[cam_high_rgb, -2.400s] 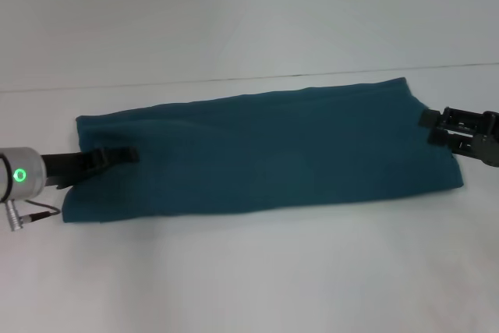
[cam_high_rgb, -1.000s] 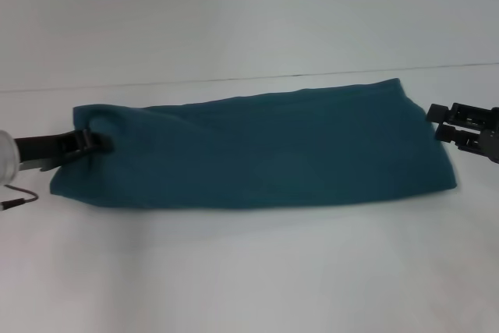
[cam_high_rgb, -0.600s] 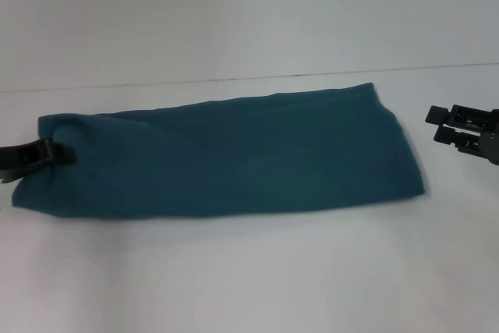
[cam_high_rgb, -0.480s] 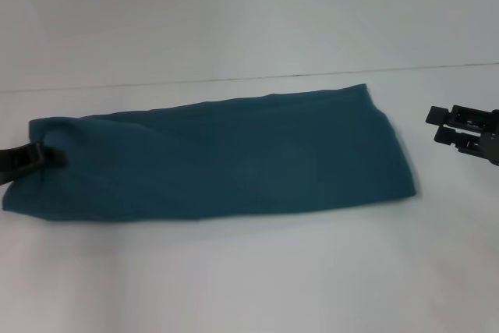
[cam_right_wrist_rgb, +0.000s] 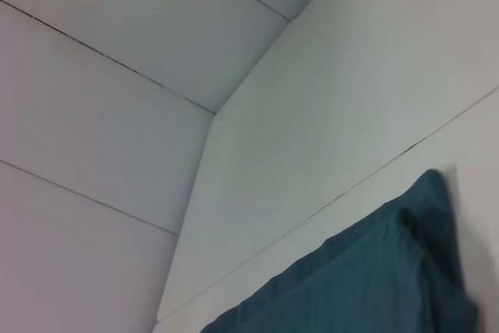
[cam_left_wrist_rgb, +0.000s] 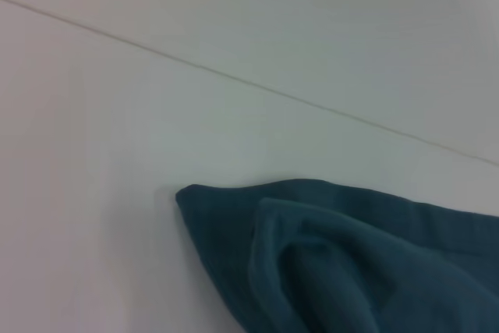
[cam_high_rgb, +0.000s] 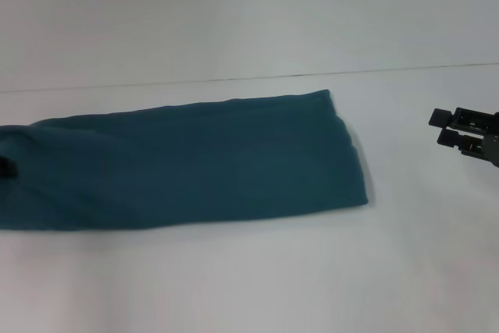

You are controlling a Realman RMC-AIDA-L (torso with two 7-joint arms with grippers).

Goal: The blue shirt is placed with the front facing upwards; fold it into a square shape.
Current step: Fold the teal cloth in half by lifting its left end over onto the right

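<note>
The blue shirt (cam_high_rgb: pixel 195 165) lies on the white table as a long folded strip, plain teal side up, with no print showing. Its left end runs off the left edge of the head view. Only a dark tip of my left gripper (cam_high_rgb: pixel 4 168) shows there, pinching that end. The left wrist view shows the bunched corner of the shirt (cam_left_wrist_rgb: pixel 335 255). My right gripper (cam_high_rgb: pixel 442 129) is open and empty, hovering to the right of the shirt's right end with a wide gap between. The right wrist view shows the shirt's end (cam_right_wrist_rgb: pixel 366 286).
The white table (cam_high_rgb: pixel 257 278) spreads in front of the shirt. Its far edge (cam_high_rgb: pixel 390 69) meets a pale wall behind. Bare table lies between the shirt's right end and my right gripper.
My left gripper has dragged the shirt to the left, its left end now out of the head view. The shirt's right end has slid away from my right gripper, which has stayed in place.
</note>
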